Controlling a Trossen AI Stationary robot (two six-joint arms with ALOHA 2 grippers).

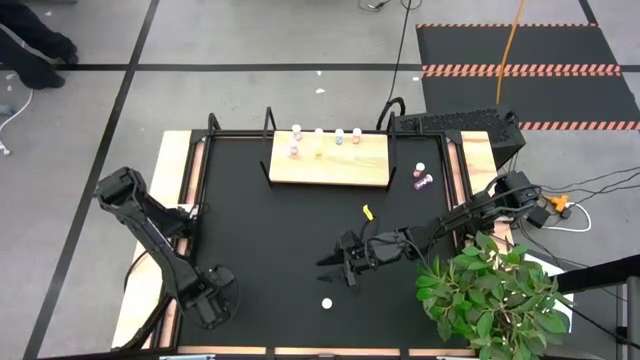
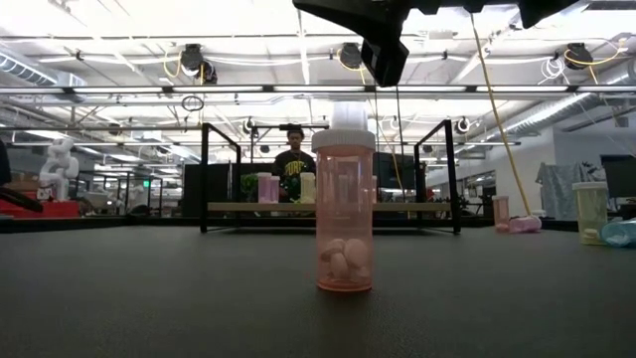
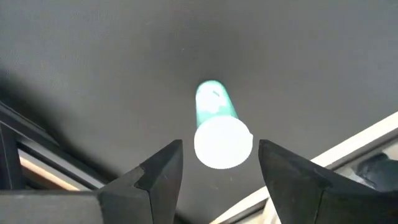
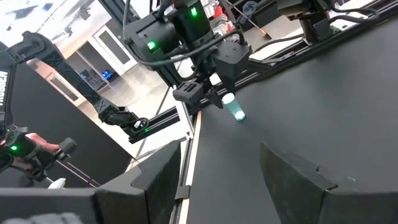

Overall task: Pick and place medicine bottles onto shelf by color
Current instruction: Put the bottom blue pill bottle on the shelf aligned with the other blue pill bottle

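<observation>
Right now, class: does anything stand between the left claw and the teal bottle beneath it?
Nothing visible does. In the left wrist view the left claw is open, its fingers on either side of the teal bottle, with only bare black table around it. The right claw hovers mid-table, well away.
</observation>
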